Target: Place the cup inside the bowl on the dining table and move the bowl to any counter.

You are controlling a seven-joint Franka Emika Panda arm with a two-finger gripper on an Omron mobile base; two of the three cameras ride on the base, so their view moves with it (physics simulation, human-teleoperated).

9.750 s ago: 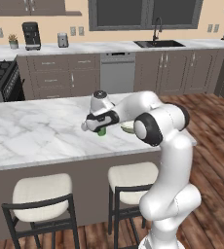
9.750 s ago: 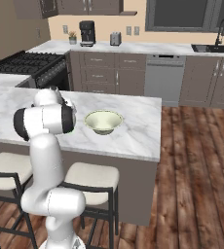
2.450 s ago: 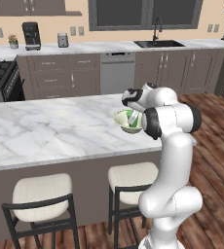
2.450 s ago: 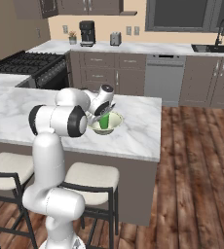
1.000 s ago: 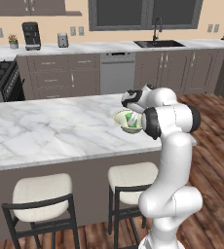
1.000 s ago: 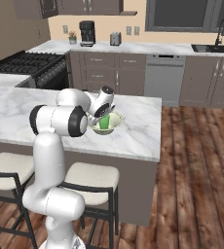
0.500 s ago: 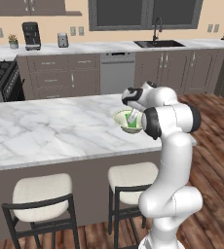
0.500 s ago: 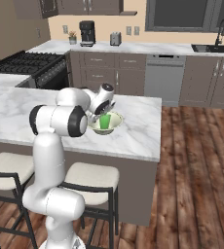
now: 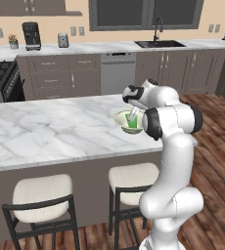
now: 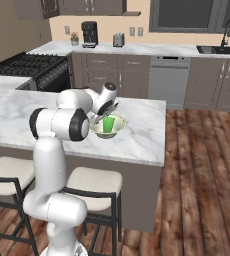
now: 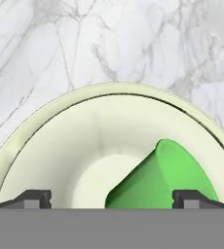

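1. The hand [image 11: 111, 198] hovers just above the bowl [image 11: 60, 146], its fingers [image 11: 33, 198] now spread wide and released; a second ago they were still letting go of the cup [image 11: 158, 180].
2. The cup lies tilted inside the bowl, free of both fingertips, its base toward the bowl's middle.
3. The bowl [image 9: 123, 118] sits where it did before, near the right end of the marble bench [image 9: 46, 129], with the cup [image 10: 107, 124] green inside it.
4. Ten seconds back, the cup was still held over bare bench, well apart from the bowl.
5. Two stools [image 9: 41, 195] stand below the bench's near edge.
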